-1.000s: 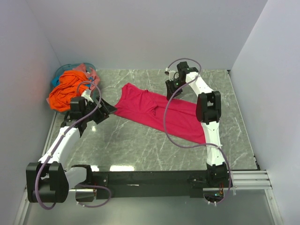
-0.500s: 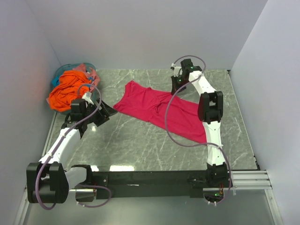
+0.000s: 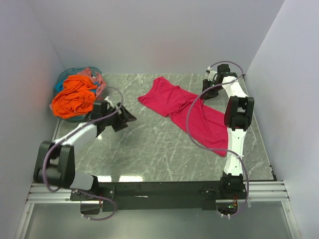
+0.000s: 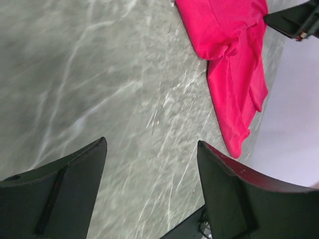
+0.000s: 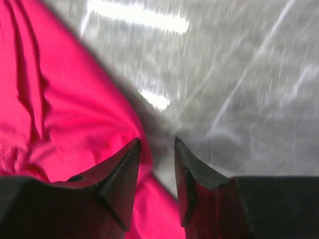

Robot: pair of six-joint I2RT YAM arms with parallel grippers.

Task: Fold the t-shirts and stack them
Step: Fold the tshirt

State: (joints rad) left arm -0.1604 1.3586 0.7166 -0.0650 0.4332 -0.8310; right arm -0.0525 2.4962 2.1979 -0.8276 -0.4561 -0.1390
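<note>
Only the top view shows the orange t-shirt point(image 3: 75, 97) and the salmon t-shirt point(image 3: 94, 74), heaped in the teal basket point(image 3: 62, 78) in the far-left corner. The crimson t-shirt point(image 3: 192, 112) lies rumpled and diagonal, right of centre on the table point(image 3: 149, 149), with open marble to its left. My right gripper point(image 5: 156, 141) has its jaws narrowly apart at the shirt's edge and pinches nothing. The left gripper point(image 4: 152, 143) is spread wide and empty.

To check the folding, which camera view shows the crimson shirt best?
Top external: the crimson shirt shows from end to end, lying rumpled. Left wrist shows only one part of it; right wrist only a close patch.
</note>
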